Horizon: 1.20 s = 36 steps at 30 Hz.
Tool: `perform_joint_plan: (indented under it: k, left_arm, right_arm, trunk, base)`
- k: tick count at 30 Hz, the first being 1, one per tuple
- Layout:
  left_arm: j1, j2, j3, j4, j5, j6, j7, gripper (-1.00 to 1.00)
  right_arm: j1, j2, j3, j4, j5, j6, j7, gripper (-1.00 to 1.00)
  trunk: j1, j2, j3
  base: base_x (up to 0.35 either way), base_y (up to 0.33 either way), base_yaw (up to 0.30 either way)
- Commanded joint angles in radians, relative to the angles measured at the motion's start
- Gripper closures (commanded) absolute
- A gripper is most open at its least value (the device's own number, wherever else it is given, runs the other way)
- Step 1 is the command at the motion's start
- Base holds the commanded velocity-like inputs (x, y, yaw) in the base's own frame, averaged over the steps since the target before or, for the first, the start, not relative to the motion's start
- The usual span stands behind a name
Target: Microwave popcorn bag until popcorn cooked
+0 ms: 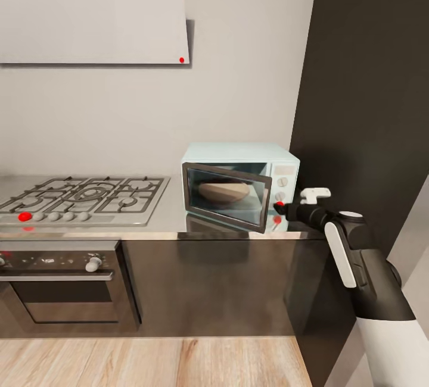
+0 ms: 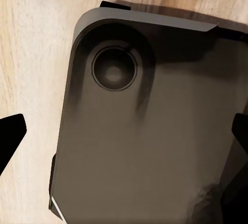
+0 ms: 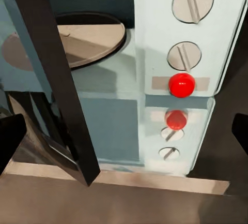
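The pale mint-blue microwave [image 1: 241, 183] stands on the grey countertop [image 1: 170, 220] with its dark glass door [image 1: 226, 196] swung partly out. Through the glass only the bare beige turntable shows inside. My right gripper [image 1: 280, 208] is open, right in front of the white knob panel [image 3: 183, 74], close to the red button [image 3: 181, 85]. In the right wrist view the door edge [image 3: 57, 79] crosses the picture, and the fingertips [image 3: 10, 141] stand wide apart. My left gripper [image 2: 124, 141] is open and empty, above the robot's dark base [image 2: 150, 125].
A steel gas hob [image 1: 83, 196] lies left of the microwave, with a black oven [image 1: 59, 280] under it and a white hood [image 1: 95, 27] above. A tall black cabinet [image 1: 369, 107] rises right beside the microwave. Wooden floor [image 1: 149, 363] runs along the counter front.
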<state>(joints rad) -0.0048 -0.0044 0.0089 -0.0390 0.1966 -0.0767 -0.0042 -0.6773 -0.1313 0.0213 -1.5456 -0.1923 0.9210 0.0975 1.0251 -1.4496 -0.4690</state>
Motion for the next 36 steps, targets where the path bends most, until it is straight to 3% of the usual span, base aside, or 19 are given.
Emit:
perform_joint_plan:
  k: [1, 10, 13, 19, 27, 31, 36]
  left_arm:
    - [-0.001, 0.0, 0.0, 0.001, 0.006, -0.003, 0.0, -1.0]
    - [-0.001, 0.0, 0.0, 0.001, 0.006, -0.003, 0.0, -1.0]
    - [-0.001, 0.0, 0.0, 0.001, 0.006, -0.003, 0.0, -1.0]
    - [-0.001, 0.0, 0.0, 0.001, 0.006, -0.003, 0.0, -1.0]
    - [-0.001, 0.0, 0.0, 0.001, 0.007, -0.003, 0.0, -1.0]
    - [-0.001, 0.0, 0.0, 0.001, 0.006, -0.003, 0.0, -1.0]
    - [-0.001, 0.0, 0.0, 0.001, 0.006, -0.003, 0.0, -1.0]
  right_arm:
    - [-0.001, -0.001, 0.0, -0.001, 0.0, -0.003, 0.003, -1.0]
    - [-0.001, -0.013, -0.003, 0.004, 0.008, -0.027, 0.0, -1.0]
    - [-0.001, -0.013, -0.002, 0.015, -0.007, -0.117, 0.003, -1.0]
    - [-0.001, -0.006, 0.001, 0.13, -0.009, -0.306, 0.059, -1.0]
    - [-0.001, 0.008, 0.007, 0.183, -0.009, -0.345, 0.07, -1.0]
    - [-0.001, 0.012, 0.008, 0.221, -0.009, -0.399, 0.12, -1.0]
    - [-0.001, 0.012, 0.008, 0.224, -0.007, -0.405, 0.135, -1.0]
  trunk:
    - [0.0, -0.001, -0.001]
    - [0.0, -0.001, -0.001]
    - [0.0, -0.001, -0.001]
    - [0.0, -0.001, -0.001]
    - [0.0, -0.001, -0.001]
    - [0.0, -0.001, -0.001]
    - [0.0, -0.001, -0.001]
  base:
    - [0.0, 0.0, 0.0]
    - [0.0, 0.0, 0.0]
    - [0.0, 0.0, 0.0]
    - [0.0, 0.0, 0.0]
    - [0.0, 0.0, 0.0]
    - [0.0, 0.0, 0.0]
    - [0.0, 0.0, 0.0]
